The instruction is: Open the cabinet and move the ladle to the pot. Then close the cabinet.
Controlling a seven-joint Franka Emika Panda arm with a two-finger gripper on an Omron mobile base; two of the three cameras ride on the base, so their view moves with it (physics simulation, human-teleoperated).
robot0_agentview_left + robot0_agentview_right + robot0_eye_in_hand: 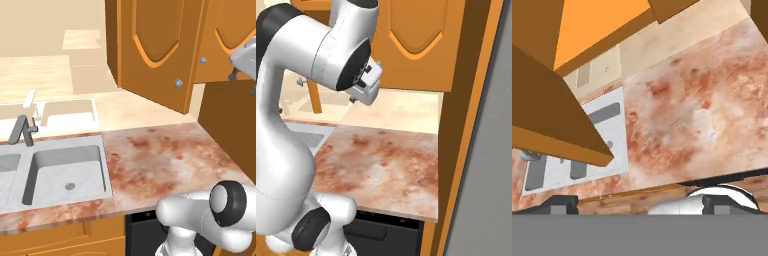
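Observation:
The cabinet [150, 45] hangs over the counter, its left door swung out toward me, round silver knob [178, 83] near its lower corner. The right door [225, 35] looks shut. My gripper [242, 61] is high at the right, just in front of that right door's lower edge and to the right of the open door. In the hand view my gripper [641, 204] is open: the two dark fingertips [559, 204] stand wide apart with nothing between them, looking down past the open door's underside [557, 120] at the counter. The ladle and the pot are out of view.
A marbled reddish counter [160, 155] lies below the hand. A double sink [65, 172] with a grey faucet [22, 131] sits to its left. A tall orange side panel [466, 125] borders the counter on the right. A dark appliance front [386, 232] sits under the counter edge.

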